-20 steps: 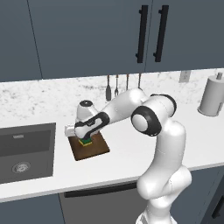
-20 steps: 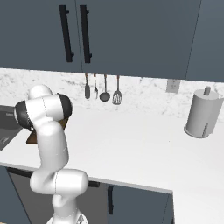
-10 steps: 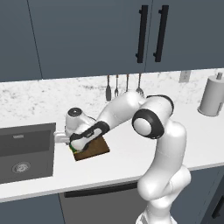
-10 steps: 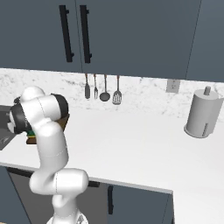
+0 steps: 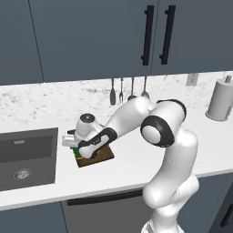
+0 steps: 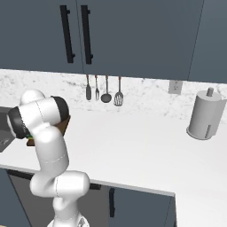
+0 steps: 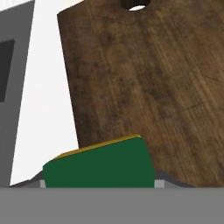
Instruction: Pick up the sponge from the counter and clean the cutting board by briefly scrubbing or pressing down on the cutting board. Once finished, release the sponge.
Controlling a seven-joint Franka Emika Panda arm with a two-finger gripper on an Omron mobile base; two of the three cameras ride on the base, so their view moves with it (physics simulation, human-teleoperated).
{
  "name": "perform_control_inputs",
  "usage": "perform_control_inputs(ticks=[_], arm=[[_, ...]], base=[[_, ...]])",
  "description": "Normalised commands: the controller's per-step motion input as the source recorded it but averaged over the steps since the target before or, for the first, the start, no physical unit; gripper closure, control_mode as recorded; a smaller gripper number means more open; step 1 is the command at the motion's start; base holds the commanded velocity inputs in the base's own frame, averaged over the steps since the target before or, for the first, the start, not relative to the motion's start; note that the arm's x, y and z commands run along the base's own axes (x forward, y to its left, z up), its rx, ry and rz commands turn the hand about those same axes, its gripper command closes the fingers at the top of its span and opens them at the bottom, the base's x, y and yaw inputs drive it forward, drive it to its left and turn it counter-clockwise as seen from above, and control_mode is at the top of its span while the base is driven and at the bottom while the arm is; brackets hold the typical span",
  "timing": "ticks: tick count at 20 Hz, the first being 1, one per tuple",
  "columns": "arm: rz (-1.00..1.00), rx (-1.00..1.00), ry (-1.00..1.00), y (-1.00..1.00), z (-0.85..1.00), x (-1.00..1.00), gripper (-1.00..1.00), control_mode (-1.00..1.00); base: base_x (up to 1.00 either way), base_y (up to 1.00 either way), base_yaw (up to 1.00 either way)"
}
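Note:
The dark brown cutting board lies flat on the white counter, just right of the sink. My gripper is low over the board's left end, shut on the sponge. In the hand view the sponge, green with a yellow edge, rests at the near left part of the cutting board. The board's hole is at the far edge. The fingertips show on either side of the sponge. From the right base view, a corner of the cutting board peeks out behind the arm.
The dark sink sits close to the left of the board. Utensils hang on the backsplash behind. A paper towel roll stands far right. Open white counter stretches to the right of the board.
The gripper has slid left and toward the front across the board with the sponge in it, from the board's middle to its left end.

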Motion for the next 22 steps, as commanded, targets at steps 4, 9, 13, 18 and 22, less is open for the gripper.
perform_control_inputs(ticks=[4,9,13,18,22], arm=[[-0.03,0.0,0.0,-0.18,-0.21,-0.36,1.0,-1.0],[0.0,0.0,0.0,-0.24,-0.21,-0.15,1.0,-1.0],[0.0,-0.01,0.0,-0.24,-0.15,0.0,1.0,-1.0],[0.0,-0.12,0.0,-0.29,-0.19,0.0,1.0,-1.0],[0.0,-0.21,0.0,-0.44,-0.31,0.0,1.0,-1.0]], base=[[0.0,0.0,0.0],[0.0,0.0,0.0],[0.0,0.0,0.0],[0.0,0.0,0.0],[0.0,0.0,0.0]])
